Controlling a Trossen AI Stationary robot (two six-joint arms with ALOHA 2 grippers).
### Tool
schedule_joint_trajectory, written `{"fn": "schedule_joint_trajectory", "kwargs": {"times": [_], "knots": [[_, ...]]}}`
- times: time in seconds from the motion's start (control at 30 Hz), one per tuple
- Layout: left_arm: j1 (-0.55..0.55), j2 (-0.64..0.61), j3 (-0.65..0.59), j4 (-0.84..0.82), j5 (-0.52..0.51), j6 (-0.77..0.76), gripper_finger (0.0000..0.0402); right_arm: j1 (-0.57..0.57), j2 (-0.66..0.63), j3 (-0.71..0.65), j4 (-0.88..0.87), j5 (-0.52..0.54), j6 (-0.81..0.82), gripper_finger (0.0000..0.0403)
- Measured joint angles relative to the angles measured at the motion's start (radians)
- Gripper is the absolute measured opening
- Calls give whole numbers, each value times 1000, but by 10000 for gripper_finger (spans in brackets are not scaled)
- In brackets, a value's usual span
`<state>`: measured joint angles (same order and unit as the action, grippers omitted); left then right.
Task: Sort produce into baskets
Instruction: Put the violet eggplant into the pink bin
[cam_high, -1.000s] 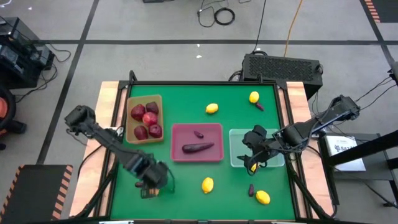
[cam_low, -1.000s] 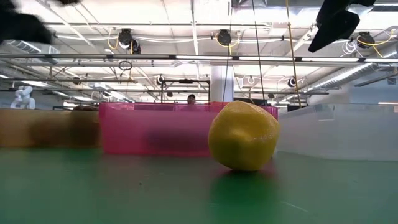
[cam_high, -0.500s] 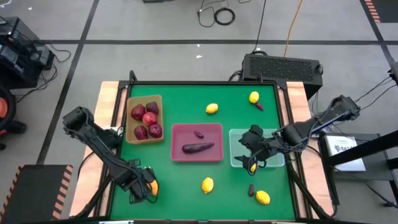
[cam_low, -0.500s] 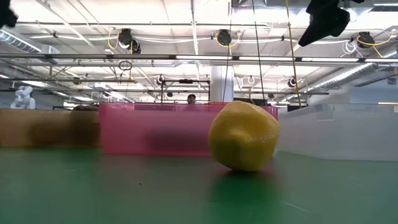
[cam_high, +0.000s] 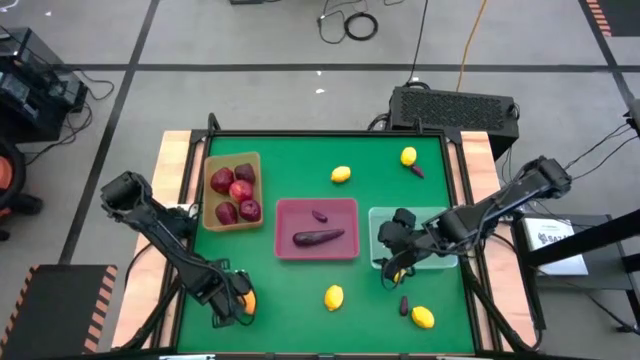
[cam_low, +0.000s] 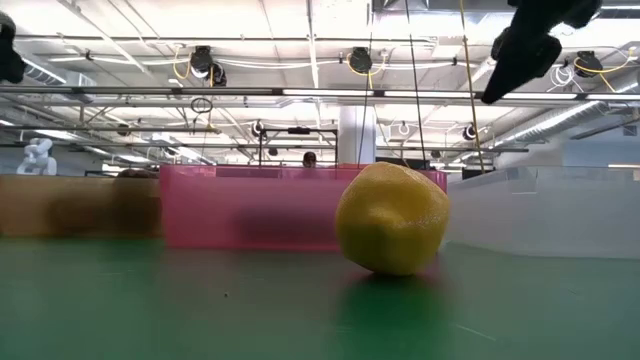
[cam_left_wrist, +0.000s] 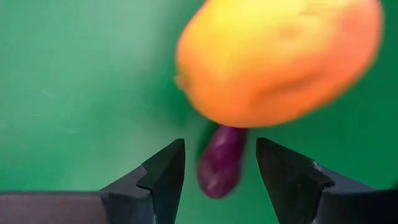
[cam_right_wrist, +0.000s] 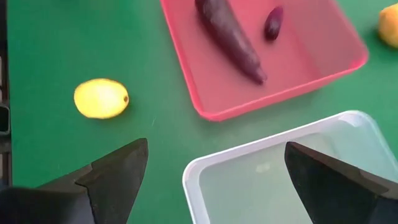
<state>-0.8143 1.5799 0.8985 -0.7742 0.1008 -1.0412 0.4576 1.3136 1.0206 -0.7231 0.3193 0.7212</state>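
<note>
Green table mat (cam_high: 300, 165): left gripper (cam_high: 232, 303) hovering half-open over small purple eggplant (cam_left_wrist: 221, 160), near-left; right gripper (cam_high: 393, 250) gaping wide, empty, over clear tray (cam_high: 378, 225).

Apples (cam_high: 234, 192) in tan tray (cam_high: 254, 222), eggplants (cam_high: 318, 237) in pink tray (cam_high: 283, 252)

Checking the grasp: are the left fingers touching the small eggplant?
Apart. The left wrist view shows green table on both sides between the fingers and the eggplant.

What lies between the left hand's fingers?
In the left wrist view, a small purple eggplant piece lies between the left hand's open fingers, beside an orange-yellow fruit.
</note>
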Motion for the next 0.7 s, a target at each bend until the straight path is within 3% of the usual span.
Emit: {"fn": "schedule_joint_trajectory", "kwargs": {"times": [0.47,0.7], "knots": [[0,0,-85,44,-4,0,202,-7,24,0,-3,-11,23,368],[1,-2,-91,44,-5,-1,139,-7,24,0,-13,-11,44,368]]}}
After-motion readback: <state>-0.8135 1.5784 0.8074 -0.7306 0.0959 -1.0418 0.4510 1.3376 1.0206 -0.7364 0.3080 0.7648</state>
